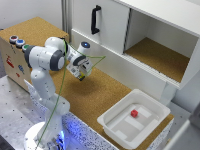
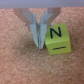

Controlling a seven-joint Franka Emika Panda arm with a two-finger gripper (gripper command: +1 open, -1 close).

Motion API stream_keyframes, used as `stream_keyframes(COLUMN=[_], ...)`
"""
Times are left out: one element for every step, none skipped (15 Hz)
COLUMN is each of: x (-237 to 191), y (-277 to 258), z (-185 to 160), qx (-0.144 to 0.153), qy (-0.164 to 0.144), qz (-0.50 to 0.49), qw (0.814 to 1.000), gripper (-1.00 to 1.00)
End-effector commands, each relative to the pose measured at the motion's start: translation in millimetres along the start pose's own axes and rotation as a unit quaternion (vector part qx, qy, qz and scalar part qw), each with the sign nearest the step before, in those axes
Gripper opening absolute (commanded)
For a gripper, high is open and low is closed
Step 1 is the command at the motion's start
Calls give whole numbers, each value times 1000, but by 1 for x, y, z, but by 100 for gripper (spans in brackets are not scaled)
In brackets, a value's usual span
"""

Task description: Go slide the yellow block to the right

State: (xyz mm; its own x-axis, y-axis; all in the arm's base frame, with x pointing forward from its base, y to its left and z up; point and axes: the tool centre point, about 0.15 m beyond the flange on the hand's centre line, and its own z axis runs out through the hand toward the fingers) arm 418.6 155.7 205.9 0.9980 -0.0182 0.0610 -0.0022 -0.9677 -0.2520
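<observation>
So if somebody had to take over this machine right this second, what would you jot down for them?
Gripper: fingers closed together, holding nothing, low over the cork table.
Yellow block: on the cork, right beside the fingertips; the wrist view cannot settle whether they touch. In the exterior view it is partly visible.
Red cube: in the white bin, not part of the job.
Done: gripper placed next to the block.
Left: push the block to the right, then back off.

— Is the yellow block [image 2: 58,40] seen in the exterior view?
— Yes, partly; it is there at the fingertips.
— And the gripper [image 2: 40,44]?
— Its upper part is cut off in the wrist view.
</observation>
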Motion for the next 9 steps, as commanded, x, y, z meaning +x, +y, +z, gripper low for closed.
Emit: stream_keyframes(x=[-6, -7, -8, -9, -9, -9, -9, -10, -11], y=[35, 40, 45, 49, 53, 58, 63, 67, 71], z=[-19, -21, -22, -22, -23, -25, -25, -26, -25], qx=[-19, -20, -23, -24, -26, -28, -29, -30, -33], qy=[-12, -13, -14, -14, -14, -14, -15, -15, -18], qz=[-2, 0, 1, 4, 6, 8, 10, 11, 13], qw=[1000, 1000, 1000, 1000, 1000, 999, 999, 999, 999], gripper=[-100, -100, -100, -100, -100, -100, -100, -100, -100])
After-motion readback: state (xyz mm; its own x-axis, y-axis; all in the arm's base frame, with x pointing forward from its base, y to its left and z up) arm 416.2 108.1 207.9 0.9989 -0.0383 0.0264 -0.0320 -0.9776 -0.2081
